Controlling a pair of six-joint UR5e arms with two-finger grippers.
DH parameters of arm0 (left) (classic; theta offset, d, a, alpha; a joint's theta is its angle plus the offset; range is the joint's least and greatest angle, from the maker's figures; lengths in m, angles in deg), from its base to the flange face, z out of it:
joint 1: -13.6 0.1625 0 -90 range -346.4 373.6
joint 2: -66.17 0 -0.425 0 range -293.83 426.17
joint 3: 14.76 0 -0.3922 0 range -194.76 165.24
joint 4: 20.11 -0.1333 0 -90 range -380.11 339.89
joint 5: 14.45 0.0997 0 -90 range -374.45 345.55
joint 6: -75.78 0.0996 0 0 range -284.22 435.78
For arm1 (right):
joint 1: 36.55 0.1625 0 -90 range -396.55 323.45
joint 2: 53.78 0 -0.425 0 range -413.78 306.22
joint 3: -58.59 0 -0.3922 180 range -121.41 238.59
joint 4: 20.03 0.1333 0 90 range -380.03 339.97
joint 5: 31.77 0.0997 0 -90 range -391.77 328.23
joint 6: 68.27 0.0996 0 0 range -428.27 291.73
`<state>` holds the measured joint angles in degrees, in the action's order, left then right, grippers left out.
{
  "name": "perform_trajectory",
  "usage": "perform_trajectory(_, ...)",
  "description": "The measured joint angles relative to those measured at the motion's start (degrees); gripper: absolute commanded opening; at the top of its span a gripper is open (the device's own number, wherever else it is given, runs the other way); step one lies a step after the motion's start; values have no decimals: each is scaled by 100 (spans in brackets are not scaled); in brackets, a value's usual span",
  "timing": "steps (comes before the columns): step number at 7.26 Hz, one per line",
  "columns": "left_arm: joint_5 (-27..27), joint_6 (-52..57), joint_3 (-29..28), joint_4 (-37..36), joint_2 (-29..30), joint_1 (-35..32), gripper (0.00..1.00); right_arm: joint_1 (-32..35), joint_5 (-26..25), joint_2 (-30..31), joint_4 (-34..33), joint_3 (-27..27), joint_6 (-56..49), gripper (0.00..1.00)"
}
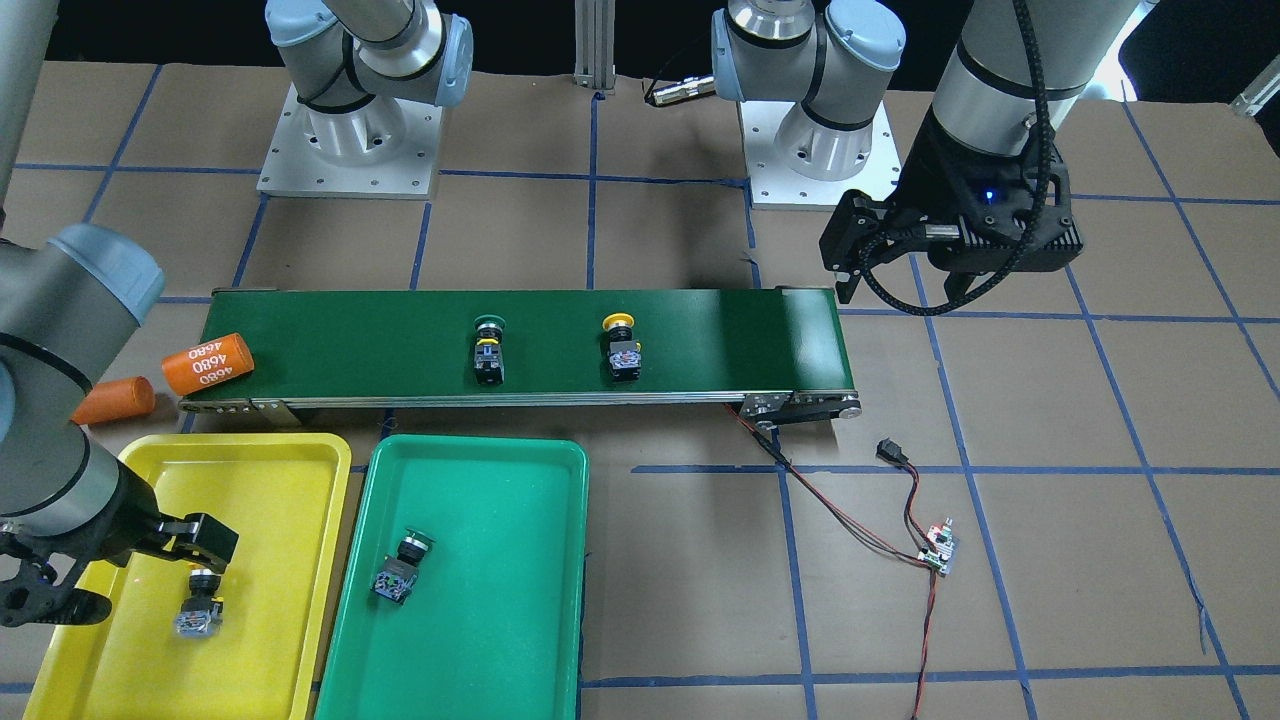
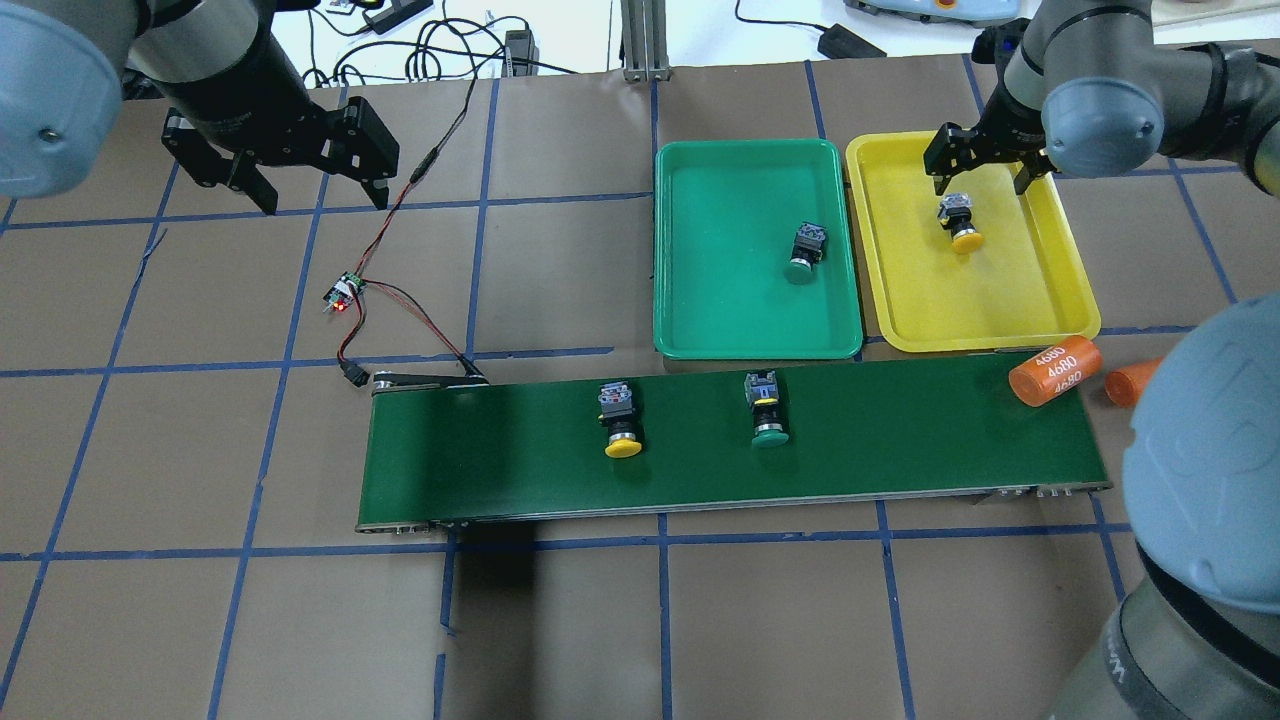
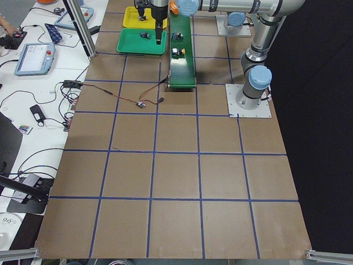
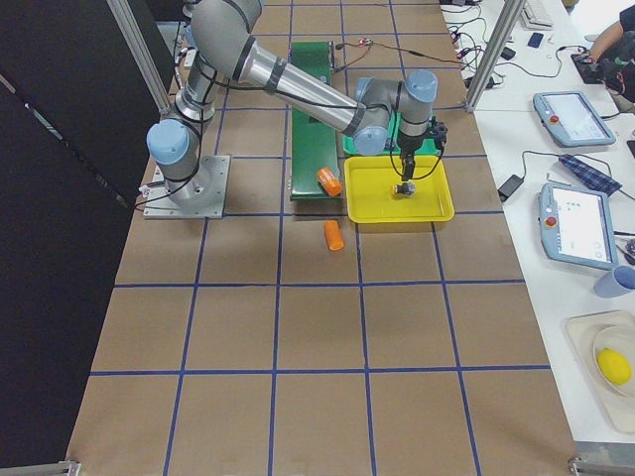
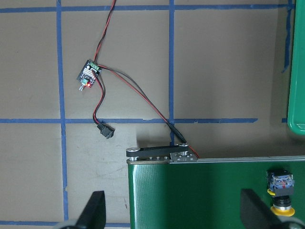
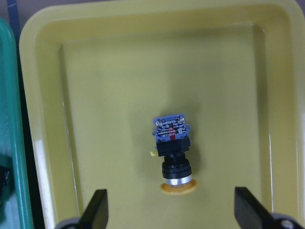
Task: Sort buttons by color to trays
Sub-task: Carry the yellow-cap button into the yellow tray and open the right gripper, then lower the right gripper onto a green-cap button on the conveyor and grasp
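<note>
One yellow-capped button [image 2: 963, 222] [image 6: 172, 152] lies on its side in the yellow tray [image 2: 990, 290] [image 1: 270, 520]. My right gripper [image 2: 980, 182] [image 6: 172, 210] hovers open just above it, fingers apart on either side and not touching. A green-capped button [image 2: 805, 253] [image 1: 400, 570] lies in the green tray [image 2: 730, 260]. On the conveyor belt [image 2: 900, 440] rest a second yellow button [image 2: 620, 420] [image 5: 280, 191] and a second green button [image 2: 766, 408]. My left gripper [image 2: 322, 195] [image 5: 174, 210] hangs open and holds nothing, beyond the belt's left end.
An orange cylinder [image 2: 1055, 370] lies on the belt's right end, with a smaller one [image 2: 1130, 382] on the table beside it. A small controller board [image 2: 343, 295] with red and black wires sits near the belt's left end. Both trays stand side by side behind the belt.
</note>
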<state>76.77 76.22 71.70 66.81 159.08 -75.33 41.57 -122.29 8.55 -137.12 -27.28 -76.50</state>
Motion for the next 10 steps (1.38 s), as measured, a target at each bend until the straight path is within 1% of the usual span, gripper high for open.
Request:
perform_trajectory(2,-1,0,8,0,-2,-1,100,106,7,752,964,-164,23,100)
perform_trajectory(3,-3,0,13,0,-3,-1,100,258,-15,1187,1279,-411,135,100)
perform_trajectory(4,7,-1,1,0,-2,-1,100,411,-19,1555,1408,-819,341,100)
perform_trajectory(5,23,-3,-11,0,-5,-1,100,536,131,1767,1344,-1279,530,100)
perform_trajectory(6,27,-2,2,0,-12,-1,100,726,390,1839,1117,-1613,767,100)
perform_trajectory(8,20,0,22,0,-17,-2,100,1288,654,1751,783,-1879,1589,100)
perform_trajectory(10,20,3,23,-3,-17,-1,100,1588,705,1576,785,-1988,1918,100)
